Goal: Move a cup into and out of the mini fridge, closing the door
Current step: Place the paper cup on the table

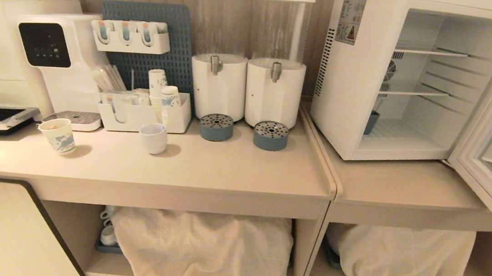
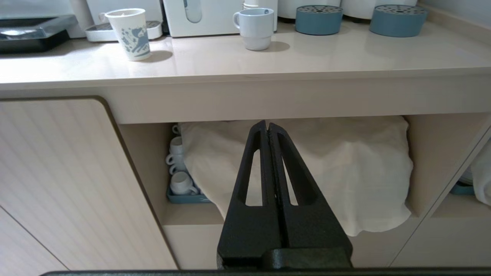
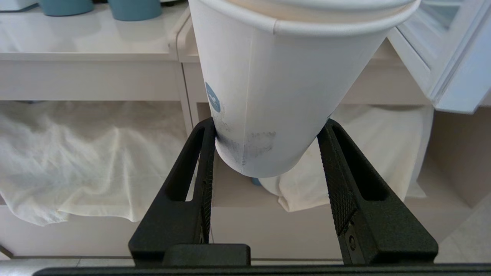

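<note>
The cup, tall, white, with a small round blue logo, hangs upright in the air in front of the counter, and my right gripper is shut on its lower part. The mini fridge stands on the right counter. The door is swung wide open to the right, and its frame corner shows in the right wrist view. My left gripper is shut on nothing, low in front of the cloth-covered shelf. Neither arm shows in the head view.
A paper cup with blue drawings and a squat white mug stand on the left counter. Two drink dispensers with blue drip trays sit behind. A small blue container is on the fridge floor. Cloths cover the lower shelves.
</note>
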Available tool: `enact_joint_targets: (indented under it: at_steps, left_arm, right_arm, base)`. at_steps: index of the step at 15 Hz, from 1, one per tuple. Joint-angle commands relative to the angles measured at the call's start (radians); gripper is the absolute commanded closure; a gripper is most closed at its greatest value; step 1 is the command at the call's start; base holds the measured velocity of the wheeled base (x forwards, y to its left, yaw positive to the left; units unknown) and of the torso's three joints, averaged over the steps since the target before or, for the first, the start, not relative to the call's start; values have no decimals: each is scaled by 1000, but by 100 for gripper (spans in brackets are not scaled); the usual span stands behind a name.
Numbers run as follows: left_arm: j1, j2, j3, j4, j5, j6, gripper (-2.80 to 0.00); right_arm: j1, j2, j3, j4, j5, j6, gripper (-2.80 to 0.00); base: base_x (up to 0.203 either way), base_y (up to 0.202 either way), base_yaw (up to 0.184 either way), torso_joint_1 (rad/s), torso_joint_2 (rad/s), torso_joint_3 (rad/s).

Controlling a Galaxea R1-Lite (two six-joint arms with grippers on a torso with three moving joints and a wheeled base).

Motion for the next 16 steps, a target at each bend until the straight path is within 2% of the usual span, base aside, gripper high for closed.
enact_joint_targets:
  at_steps: [1,16]
  left_arm:
    - [-1,0,20,0,0,-1,0]
    - [-1,0,20,0,1,-4,0]
  right_arm:
    - [-1,2,-1,0,1,-1,0]
    - [-1,2,-2,8,2,-1,0]
  base:
    - [-1,130,-11,5,1,4]
    - [0,191,-1,2,3,1]
